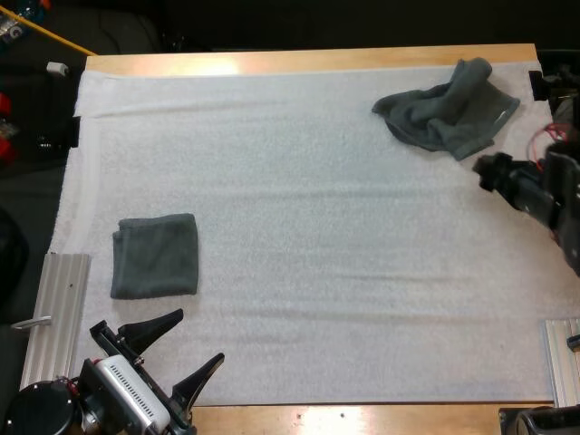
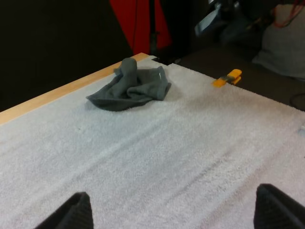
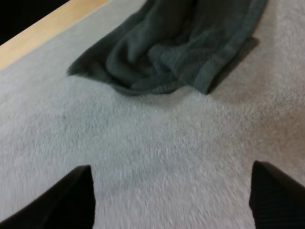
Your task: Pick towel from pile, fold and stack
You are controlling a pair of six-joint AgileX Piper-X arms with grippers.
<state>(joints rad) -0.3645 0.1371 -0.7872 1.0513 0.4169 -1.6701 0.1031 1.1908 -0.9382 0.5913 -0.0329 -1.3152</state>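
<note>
A crumpled dark grey-green towel (image 1: 449, 116) lies at the mat's far right corner. A folded towel (image 1: 155, 256) lies flat near the mat's left edge. My left gripper (image 1: 196, 338) hovers open over the front left of the mat, just in front of the folded towel. In the left wrist view my left gripper (image 2: 174, 193) faces the crumpled towel (image 2: 131, 88) from far across the mat. My right gripper (image 1: 485, 170) hangs a little in front of the crumpled towel. In the right wrist view my right gripper (image 3: 169, 167) is open, and the towel (image 3: 176, 47) lies just ahead of it.
The white mat (image 1: 317, 272) covers most of the wooden table (image 1: 299, 60). Metal rails sit at the front left (image 1: 59, 317) and front right (image 1: 562, 358) of the mat. An orange clamp (image 2: 228, 78) rests at the mat's right edge.
</note>
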